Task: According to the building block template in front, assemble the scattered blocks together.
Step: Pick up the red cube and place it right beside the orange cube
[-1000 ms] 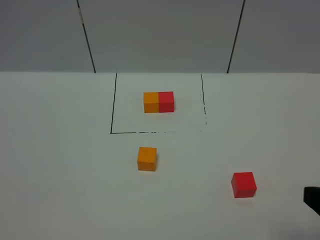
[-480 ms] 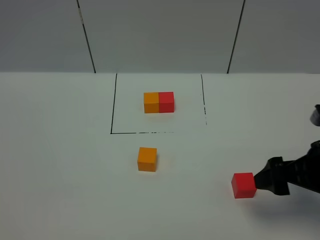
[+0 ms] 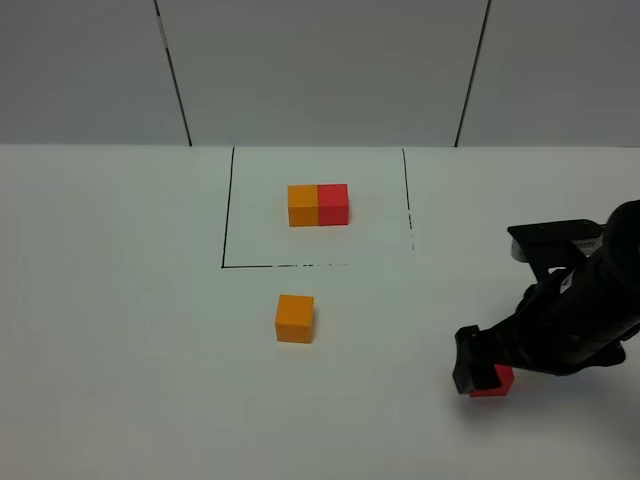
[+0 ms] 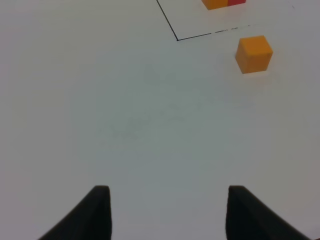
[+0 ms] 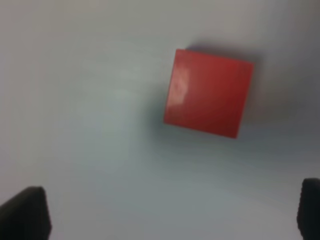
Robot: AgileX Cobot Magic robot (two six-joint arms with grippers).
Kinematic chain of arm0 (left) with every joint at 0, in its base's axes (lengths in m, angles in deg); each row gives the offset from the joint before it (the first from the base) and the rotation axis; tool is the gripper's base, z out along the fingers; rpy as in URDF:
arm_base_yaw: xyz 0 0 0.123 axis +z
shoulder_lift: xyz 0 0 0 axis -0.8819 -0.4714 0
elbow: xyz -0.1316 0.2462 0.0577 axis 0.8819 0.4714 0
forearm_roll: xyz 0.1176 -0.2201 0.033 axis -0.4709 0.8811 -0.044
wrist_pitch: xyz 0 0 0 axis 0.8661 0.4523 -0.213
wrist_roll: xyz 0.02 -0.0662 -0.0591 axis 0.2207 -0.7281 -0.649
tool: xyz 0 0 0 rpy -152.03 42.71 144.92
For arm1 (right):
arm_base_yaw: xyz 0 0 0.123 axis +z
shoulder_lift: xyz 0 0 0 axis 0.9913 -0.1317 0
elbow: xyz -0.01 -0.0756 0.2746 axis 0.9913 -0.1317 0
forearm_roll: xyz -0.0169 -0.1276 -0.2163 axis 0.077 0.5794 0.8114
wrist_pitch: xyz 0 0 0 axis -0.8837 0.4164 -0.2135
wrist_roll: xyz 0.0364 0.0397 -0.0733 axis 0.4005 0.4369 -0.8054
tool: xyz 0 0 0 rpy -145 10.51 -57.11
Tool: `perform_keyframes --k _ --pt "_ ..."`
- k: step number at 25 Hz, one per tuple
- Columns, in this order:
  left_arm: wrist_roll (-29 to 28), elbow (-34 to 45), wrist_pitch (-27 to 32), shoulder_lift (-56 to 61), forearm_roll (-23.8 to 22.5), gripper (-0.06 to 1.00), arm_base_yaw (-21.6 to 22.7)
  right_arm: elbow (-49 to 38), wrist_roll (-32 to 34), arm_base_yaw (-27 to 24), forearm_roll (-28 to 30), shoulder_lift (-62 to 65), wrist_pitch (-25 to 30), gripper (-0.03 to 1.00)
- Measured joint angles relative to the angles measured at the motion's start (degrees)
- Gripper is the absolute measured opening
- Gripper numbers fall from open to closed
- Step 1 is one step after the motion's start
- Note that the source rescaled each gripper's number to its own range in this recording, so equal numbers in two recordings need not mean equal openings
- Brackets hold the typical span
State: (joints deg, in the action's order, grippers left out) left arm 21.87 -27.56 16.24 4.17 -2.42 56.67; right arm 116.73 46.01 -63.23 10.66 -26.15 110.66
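The template, an orange cube (image 3: pixel 303 205) joined to a red cube (image 3: pixel 334 203), sits inside a black outlined square. The loose orange cube (image 3: pixel 295 318) lies in front of that square; it also shows in the left wrist view (image 4: pixel 254 53). The loose red cube (image 3: pixel 497 381) lies at the front right, mostly hidden under my right gripper (image 3: pixel 474 366). In the right wrist view the red cube (image 5: pixel 209 92) lies on the table ahead of the open right gripper (image 5: pixel 167 212), untouched. My left gripper (image 4: pixel 167 212) is partly shut and empty, far from the orange cube.
The black outline (image 3: pixel 225 220) marks the template area at the back middle of the white table (image 3: pixel 120 330). A grey panelled wall (image 3: pixel 320 70) stands behind the table. The right arm (image 3: pixel 590 300) reaches in from the right edge.
The right arm has come in from the right edge and moved left over the red cube, now covering most of it. The cubes have not moved.
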Motion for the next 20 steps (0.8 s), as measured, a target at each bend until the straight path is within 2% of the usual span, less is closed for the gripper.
perform_keyframes --k 20 --pt "0.0 0.0 0.0 0.0 0.0 0.29 0.0 0.3 3.6 1.1 1.1 -12.6 -11.5 1.00"
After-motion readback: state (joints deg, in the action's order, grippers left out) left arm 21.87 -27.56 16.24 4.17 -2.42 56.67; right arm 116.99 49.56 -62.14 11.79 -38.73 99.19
